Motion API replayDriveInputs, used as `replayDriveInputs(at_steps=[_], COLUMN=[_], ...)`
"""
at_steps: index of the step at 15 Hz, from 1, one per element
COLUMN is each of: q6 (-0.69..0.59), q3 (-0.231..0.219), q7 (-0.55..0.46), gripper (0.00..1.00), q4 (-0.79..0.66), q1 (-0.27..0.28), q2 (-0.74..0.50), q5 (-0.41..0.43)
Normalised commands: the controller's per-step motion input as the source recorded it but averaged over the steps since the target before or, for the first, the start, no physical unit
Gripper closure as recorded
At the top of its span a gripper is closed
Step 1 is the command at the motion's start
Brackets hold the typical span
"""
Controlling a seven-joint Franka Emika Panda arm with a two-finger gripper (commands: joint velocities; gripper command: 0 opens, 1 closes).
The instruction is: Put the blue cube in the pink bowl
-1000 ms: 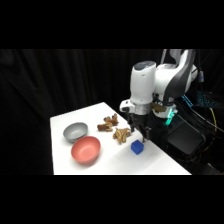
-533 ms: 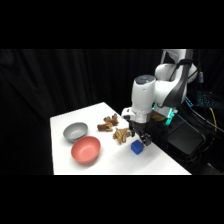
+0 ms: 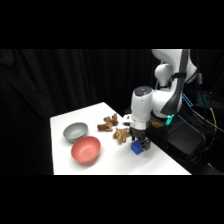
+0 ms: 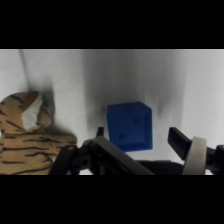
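Pincer [image 3: 139,145] low over the bench [image 3: 165,162], its fingers spread wider than the cube [image 4: 130,126] and holding nothing. The wrist view shows one finger [image 4: 181,141] well clear of the cube on one side and the other finger just touching or just beside the cube's opposite lower corner; I cannot tell which. The cube sits on the bench directly between the fingers, square to them, so no long axis matters. That is the relation the next move turns on: as I judge it, the cube lies straight below and within the gap, and closing should catch it on two flat faces.

Beside the cube, away from the arm's base, lies a tiger-striped soft toy [image 4: 27,137], near but not touching it. Brown lumpy pieces [image 3: 114,129] lie beyond the cube, toward the bench's far side. The pink bowl [image 3: 85,150] is well apart from the cube across the bench, with the grey bowl [image 3: 75,131] just behind the pink one.

Against half a second ago, the pincer has come down around the cube, which has not shifted; a second ago it was higher yet.
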Motion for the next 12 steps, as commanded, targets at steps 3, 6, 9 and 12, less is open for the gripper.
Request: replayDriveInputs(at_steps=[3, 6, 9, 12], q6=[0.25, 0.22, 0.18, 0.1], q3=[-0.096, -0.09, -0.078, -0.115], q7=[0.03, 0.01, 0.0, 0.04], gripper=[0.0, 0.29, 0.53, 0.73], q4=[-0.02, -0.02, -0.03, -0.08], q1=[0.122, 0.125, 0.132, 0.168], q2=[0.13, 0.09, 0.02, -0.1], q5=[0.06, 0.082, 0.098, 0.056])
